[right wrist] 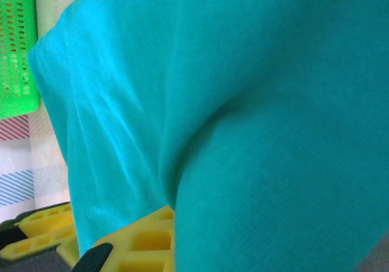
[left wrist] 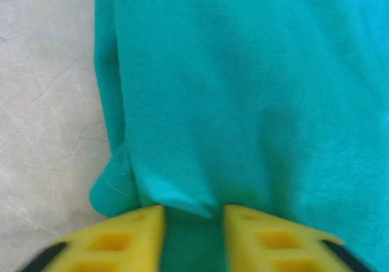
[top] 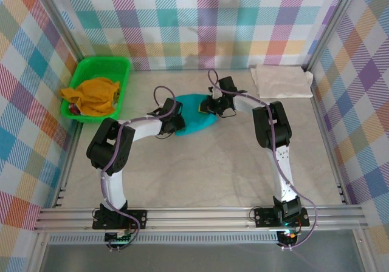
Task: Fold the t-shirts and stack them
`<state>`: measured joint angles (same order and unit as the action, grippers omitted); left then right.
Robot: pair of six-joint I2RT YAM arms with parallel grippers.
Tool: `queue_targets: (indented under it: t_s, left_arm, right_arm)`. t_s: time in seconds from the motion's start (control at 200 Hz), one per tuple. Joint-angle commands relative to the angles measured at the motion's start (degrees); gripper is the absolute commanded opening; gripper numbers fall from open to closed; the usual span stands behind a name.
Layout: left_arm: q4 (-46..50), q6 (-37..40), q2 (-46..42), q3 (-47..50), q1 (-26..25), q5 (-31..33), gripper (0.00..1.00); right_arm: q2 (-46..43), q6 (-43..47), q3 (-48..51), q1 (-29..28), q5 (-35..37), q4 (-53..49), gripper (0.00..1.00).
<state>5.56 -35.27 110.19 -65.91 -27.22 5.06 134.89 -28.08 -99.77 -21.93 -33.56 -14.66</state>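
The left gripper (left wrist: 193, 216) is reaching low to the teal t-shirt (top: 196, 125) in the middle of the table (top: 213, 175), its fingers parted with cloth lying between them. The right gripper (right wrist: 100, 232) is pinching the same tee. One cream t-shirt (top: 281, 81) is lying at the far right. One green basket (top: 91, 64) is holding orange cloth (top: 97, 96).

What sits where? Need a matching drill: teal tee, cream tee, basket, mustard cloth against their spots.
Things:
1. teal t-shirt
2. cream t-shirt
3. green basket
4. mustard cloth

Places:
A. far right corner of the table, lying flat
B. inside the basket
C. middle of the table, bunched up
D. far left corner of the table

Pairs: 1-C, 2-A, 3-D, 4-B
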Motion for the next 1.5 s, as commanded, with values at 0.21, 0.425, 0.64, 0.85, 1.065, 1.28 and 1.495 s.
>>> queue_targets:
  t_s: [0.21,0.425,0.64,0.85,1.065,1.28,1.495]
  left_arm:
    - [1.04,0.21,-13.77,4.35,0.09,1.76,0.67]
    - [4.23,-0.71,-29.62,12.13,-2.62,10.03,0.77]
    - [3.59,2.1,-38.39,19.33,-4.78,9.61,0.77]
    - [-1.79,9.48,-35.52,18.31,-8.07,1.08,0.79]
    - [-1.98,10.35,-31.03,13.68,-9.77,0.72,0.79]
    - [-1.05,11.98,-29.88,11.46,-10.17,-1.04,0.8]
    - [-5.54,19.2,-32.84,11.87,-13.16,-7.9,0.85]
  right_arm:
    - [-1.16,2.11,-4.25,1.08,2.45,-6.4,0.0]
    - [-0.91,6.85,-9.86,2.66,7.37,-12.94,0.0]
    - [1.28,15.46,-19.9,4.31,16.21,-22.38,0.0]
    - [1.96,21.93,-27.68,6.47,23.01,-27.77,0.0]
    - [2.9,29.25,-34.09,9.41,27.42,-31.22,0.0]
    - [6.87,36.49,-44.6,13.5,29.03,-35.18,0.0]
    - [6.38,38.72,-47.69,15.52,28.05,-37.29,0.0]
